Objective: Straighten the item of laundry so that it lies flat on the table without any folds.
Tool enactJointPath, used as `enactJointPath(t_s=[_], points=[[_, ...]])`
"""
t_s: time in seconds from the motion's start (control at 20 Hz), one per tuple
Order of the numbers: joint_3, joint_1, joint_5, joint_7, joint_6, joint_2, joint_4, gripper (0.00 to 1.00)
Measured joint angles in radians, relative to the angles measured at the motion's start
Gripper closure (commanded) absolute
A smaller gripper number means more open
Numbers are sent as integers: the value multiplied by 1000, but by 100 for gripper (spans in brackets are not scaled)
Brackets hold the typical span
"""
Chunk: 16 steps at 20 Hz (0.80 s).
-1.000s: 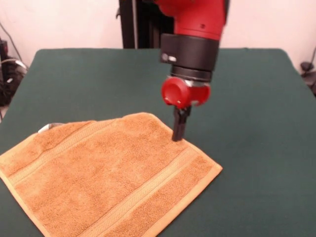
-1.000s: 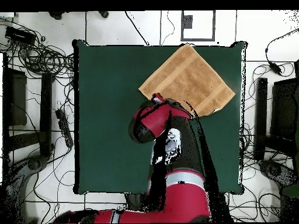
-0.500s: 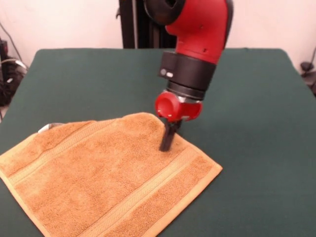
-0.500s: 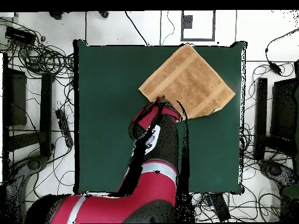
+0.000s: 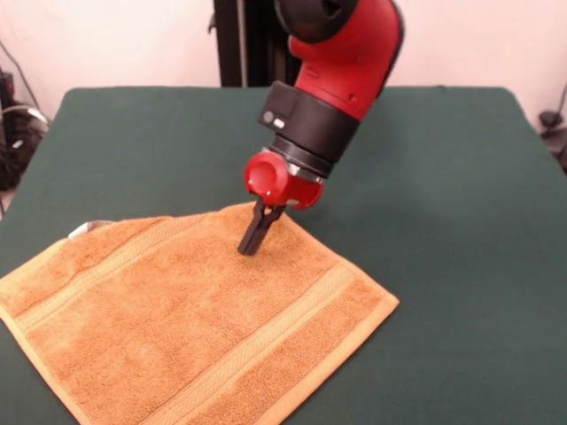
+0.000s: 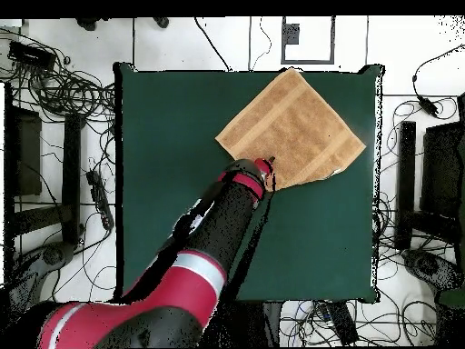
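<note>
Pale floor w/ tangled cables (image 6: 64, 91) and dark equipment rings the bench (image 5: 461, 266) in the overhead view; a light wall sits behind it in the front view. The bench, covered in plain dark green cloth, fills most of the front view and about a third of the overhead view. The red & black arm (image 5: 341, 62) comes down at a tilt, its black collar and red wrist knob just above the cloth; in the overhead view the arm runs diagonally from the bottom left up toward the bench's middle. The towel (image 5: 186, 319), orange-tan terry, lies spread out and turned diagonal to the bench edges: in the front view it takes the lower-left part of the picture and runs off the bottom edge, in the overhead view it sits near the top edge, right of centre. It looks mostly flat; paler woven bands run across it near both ends, w/ a paler hem round the edge. A small pale tag or turned-up bit shows at its far left corner in the front view, too small to make out. The gripper (image 5: 252, 244) touches the towel's surface just inside its far corner, black jaws drawn narrow, tips together and slanted, holding no visible cloth.
</note>
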Motion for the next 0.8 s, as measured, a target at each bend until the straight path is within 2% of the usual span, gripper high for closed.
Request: enactJointPath(t_s=[0.25,0.5,0.8], points=[[-106,89,54,80,0,61,-22,100],[-166,147,112,139,0,107,-48,100],[-181,156,184,161,4,145,-62,100]])
